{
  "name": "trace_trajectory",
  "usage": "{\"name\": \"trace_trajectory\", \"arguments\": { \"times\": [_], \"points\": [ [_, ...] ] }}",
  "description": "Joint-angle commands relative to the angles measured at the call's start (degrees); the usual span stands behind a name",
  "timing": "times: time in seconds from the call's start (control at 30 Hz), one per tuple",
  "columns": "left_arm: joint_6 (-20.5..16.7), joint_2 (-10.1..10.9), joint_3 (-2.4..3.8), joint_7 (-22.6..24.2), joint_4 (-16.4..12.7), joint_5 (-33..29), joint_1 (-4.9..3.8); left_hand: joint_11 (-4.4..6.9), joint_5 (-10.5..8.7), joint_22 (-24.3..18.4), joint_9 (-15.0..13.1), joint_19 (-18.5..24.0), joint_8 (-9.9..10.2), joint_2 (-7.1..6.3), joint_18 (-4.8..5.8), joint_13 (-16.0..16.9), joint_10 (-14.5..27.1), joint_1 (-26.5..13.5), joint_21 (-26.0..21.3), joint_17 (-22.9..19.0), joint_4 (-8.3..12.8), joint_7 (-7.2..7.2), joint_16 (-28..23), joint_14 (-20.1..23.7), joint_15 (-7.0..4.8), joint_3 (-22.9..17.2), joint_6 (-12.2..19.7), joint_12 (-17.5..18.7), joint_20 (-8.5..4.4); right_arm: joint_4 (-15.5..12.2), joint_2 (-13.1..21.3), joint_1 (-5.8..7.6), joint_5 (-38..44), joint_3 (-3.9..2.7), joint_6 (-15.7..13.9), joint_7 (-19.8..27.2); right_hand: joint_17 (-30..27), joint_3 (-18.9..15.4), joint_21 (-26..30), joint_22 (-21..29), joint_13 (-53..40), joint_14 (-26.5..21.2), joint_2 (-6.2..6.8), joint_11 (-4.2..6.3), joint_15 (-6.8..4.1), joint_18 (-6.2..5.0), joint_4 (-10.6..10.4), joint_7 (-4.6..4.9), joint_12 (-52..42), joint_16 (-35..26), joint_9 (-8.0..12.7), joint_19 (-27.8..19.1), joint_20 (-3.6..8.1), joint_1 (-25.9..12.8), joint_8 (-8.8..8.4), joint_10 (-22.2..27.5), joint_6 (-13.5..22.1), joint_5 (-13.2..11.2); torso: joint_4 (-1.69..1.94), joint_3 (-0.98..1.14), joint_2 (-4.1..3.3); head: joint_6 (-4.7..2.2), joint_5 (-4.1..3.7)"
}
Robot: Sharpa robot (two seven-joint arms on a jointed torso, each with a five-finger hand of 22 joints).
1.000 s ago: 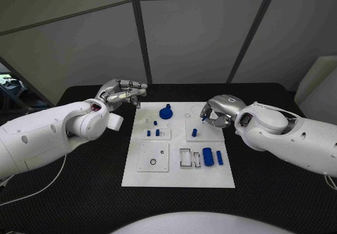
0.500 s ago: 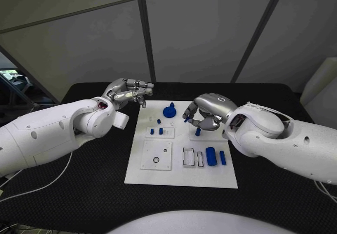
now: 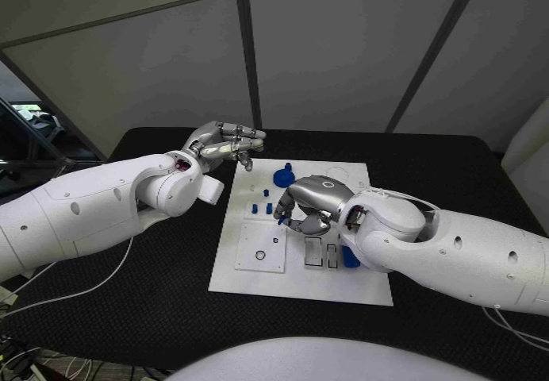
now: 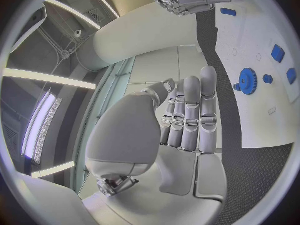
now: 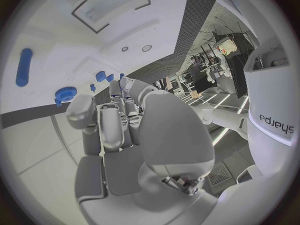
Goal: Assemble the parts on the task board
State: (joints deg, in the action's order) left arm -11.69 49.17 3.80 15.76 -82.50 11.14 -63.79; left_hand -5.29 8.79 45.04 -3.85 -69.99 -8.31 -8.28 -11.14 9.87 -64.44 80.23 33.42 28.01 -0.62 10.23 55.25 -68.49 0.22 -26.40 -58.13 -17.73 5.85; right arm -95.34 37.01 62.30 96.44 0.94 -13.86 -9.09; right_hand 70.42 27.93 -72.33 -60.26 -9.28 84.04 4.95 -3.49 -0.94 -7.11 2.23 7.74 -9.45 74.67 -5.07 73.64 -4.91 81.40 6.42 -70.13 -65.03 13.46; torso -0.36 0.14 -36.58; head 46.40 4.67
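In the head view our right hand (image 3: 307, 208) hangs over the middle of the board (image 3: 263, 278), fingers curled in over the small pegs (image 3: 261, 208) just to its left; whether it holds one we cannot tell. The gear (image 3: 284, 178) lies just above it toward the far edge. Our left hand (image 3: 225, 144), fingers together and holding nothing, waits off the upper-left corner above the surface (image 3: 137, 302), leaving the near half free.

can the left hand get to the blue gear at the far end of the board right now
Probably yes. The left hand hovers by the task board at its far left corner, holding nothing, and the blue gear sits close by with nothing between; the right hand works nearer.
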Motion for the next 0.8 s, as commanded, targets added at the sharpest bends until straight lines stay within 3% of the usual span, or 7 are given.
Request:
{"name": "trace_trajectory", "arguments": {
  "times": [0.03,0.33,0.57,0.8],
  "points": [
    [0.58,-0.08,0.05,0.40,-0.15,-0.29,-0.10,-0.12,-0.26,-0.06,0.03,0.20,0.22,0.42,0.79,0.07,0.38,-0.24,-0.28,-0.05,0.19,-0.05,-0.20,0.21,0.35,0.21,0.42,-0.26,0.00,0.57,-0.78,-0.57,1.85,0.12,2.46,-0.11,-0.09,0.09,-0.19,0.02,0.03,3.12,0.00,-0.10,-0.18,1.02,0.34,0.13,0.40,0.11,-0.03,-0.01,0.01,-0.44,0.30,-0.22,-0.05,-0.28,-0.06,0.08,0.04,0.39,0.71],
    [0.65,-0.19,0.06,0.45,-0.30,-0.29,-0.12,-0.12,-0.26,-0.06,0.03,0.20,0.22,0.42,0.79,0.07,0.38,-0.24,-0.28,-0.05,0.19,-0.05,-0.20,0.21,0.35,0.21,0.42,-0.26,0.00,1.69,-2.28,-1.68,3.24,0.33,3.48,-0.45,-0.13,0.10,-0.15,0.10,0.03,3.11,-0.01,-0.10,-0.18,1.00,0.36,0.13,0.41,0.09,-0.03,-0.07,0.01,-0.43,0.30,-0.22,-0.04,-0.30,0.00,0.08,0.01,1.00,1.47],
    [0.73,-0.23,0.06,0.44,-0.37,-0.29,-0.15,-0.12,-0.26,-0.06,0.03,0.20,0.22,0.42,0.79,0.07,0.38,-0.24,-0.28,-0.05,0.19,-0.05,-0.20,0.21,0.35,0.21,0.42,-0.26,0.00,2.17,-2.84,-1.87,3.95,1.46,4.36,-0.51,-0.28,0.08,0.01,0.37,0.04,3.07,0.02,-0.11,-0.17,0.94,0.44,0.13,0.47,0.00,-0.02,-0.27,0.00,-0.44,0.27,-0.18,-0.01,-0.41,-0.02,0.07,0.00,1.19,1.42],
    [0.81,-0.30,0.07,0.44,-0.37,-0.29,-0.16,-0.12,-0.26,-0.06,0.03,0.20,0.22,0.42,0.79,0.07,0.38,-0.24,-0.28,-0.05,0.19,-0.05,-0.20,0.21,0.35,0.21,0.42,-0.26,0.00,3.04,-3.46,-1.92,4.68,1.69,4.81,-0.87,-0.33,0.05,0.01,0.37,0.04,3.06,0.00,-0.12,-0.16,0.94,0.44,0.14,0.49,-0.02,-0.03,-0.30,-0.01,-0.49,0.28,-0.20,-0.04,-0.48,0.03,0.11,0.02,1.49,1.49]
  ]
}}
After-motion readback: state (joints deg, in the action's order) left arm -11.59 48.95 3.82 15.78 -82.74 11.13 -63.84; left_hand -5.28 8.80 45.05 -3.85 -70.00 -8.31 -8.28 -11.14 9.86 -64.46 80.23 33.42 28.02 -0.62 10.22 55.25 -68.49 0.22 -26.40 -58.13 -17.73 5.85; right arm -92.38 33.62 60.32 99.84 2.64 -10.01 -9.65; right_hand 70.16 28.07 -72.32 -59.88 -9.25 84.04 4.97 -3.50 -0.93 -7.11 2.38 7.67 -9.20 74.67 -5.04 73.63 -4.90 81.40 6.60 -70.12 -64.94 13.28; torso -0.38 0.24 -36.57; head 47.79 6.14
